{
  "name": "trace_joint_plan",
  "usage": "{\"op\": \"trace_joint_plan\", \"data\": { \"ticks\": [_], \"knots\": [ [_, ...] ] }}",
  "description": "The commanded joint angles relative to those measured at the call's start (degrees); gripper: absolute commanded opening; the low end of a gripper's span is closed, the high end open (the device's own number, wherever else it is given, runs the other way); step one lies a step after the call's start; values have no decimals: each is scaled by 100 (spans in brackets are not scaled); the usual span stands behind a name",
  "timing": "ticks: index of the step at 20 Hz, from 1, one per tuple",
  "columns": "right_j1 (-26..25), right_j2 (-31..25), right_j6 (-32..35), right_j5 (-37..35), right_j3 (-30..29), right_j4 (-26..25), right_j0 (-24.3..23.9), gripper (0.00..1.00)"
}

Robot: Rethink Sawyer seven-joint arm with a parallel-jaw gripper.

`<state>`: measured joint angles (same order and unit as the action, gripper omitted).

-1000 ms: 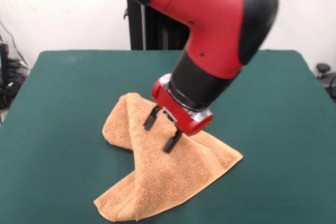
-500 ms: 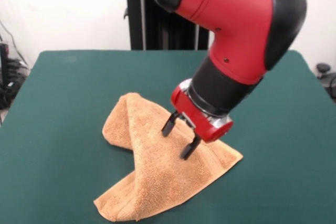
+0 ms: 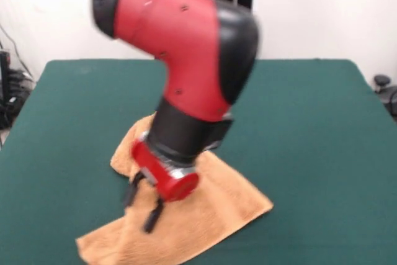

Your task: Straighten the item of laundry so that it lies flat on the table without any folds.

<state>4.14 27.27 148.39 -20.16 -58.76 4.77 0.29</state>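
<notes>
Towel point(image 3: 211, 209) lies rumpled on the table point(image 3: 310, 122), front-centre, one fold partly hidden by the arm. Gripper point(image 3: 141, 208) hangs over its left part w/ fingers apart, holding nothing. Best approach, prob.: pinch one loose corner low, then drag outward slowly so the fold opens w/o bunching.

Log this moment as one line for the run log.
arm: low over towel | gripper: open, empty, above towel's near part | towel: on green table, not yet flat, fold at far-left edge

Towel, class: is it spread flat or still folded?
Still folded: the towel has a raised fold behind the arm, and the open gripper hides its middle.
</notes>
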Motion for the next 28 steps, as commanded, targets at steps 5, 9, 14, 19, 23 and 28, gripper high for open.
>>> {"op": "trace_joint_plan", "data": {
  "ticks": [5,9,14,19,23,28],
  "knots": [
    [-674,-548,428,413,-466,-68,157,100],
    [-716,-559,408,437,-437,-54,133,100],
    [-683,-574,399,329,-443,-24,128,100],
    [-663,-615,358,308,-432,-29,107,100],
    [-326,-610,158,-246,-598,-64,119,100],
    [945,-776,-451,-1580,-1349,-113,111,100]
  ]
}}
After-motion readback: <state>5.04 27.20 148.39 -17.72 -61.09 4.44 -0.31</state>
